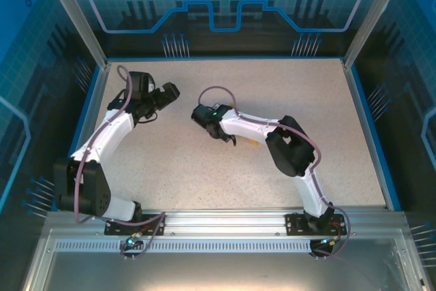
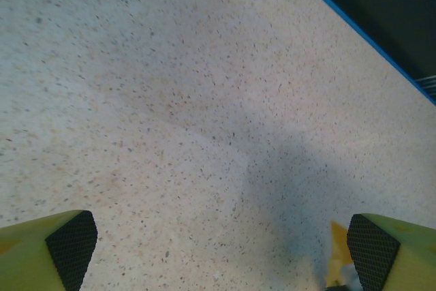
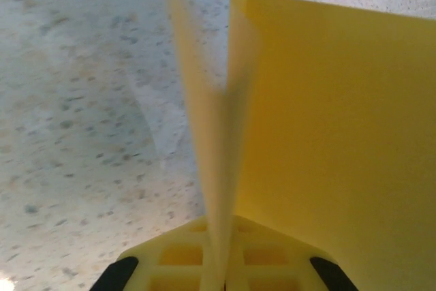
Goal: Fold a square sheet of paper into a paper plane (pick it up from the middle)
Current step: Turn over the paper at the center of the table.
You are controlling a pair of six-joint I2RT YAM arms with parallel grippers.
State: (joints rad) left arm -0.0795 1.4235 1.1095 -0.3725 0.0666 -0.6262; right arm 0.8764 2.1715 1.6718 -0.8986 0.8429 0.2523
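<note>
Right hand (image 3: 221, 272) pinches the creased square sheet of paper (image 3: 327, 114) above the tabletop (image 2: 204, 100), left hand (image 2: 218, 243) spread; most folds likely remain.

White arms (image 1: 114, 129), black joints (image 1: 289, 149), mauve cables (image 1: 81, 168), yellow gripper fingers (image 2: 30, 253).

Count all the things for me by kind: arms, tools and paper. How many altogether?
Robot arms: 2, the left arm and the right arm
Tools: 2, the left tool open, the right tool shut
Yellow paper: 1, the square sheet of paper, folded and pinched in the right tool
Total: 5
</note>
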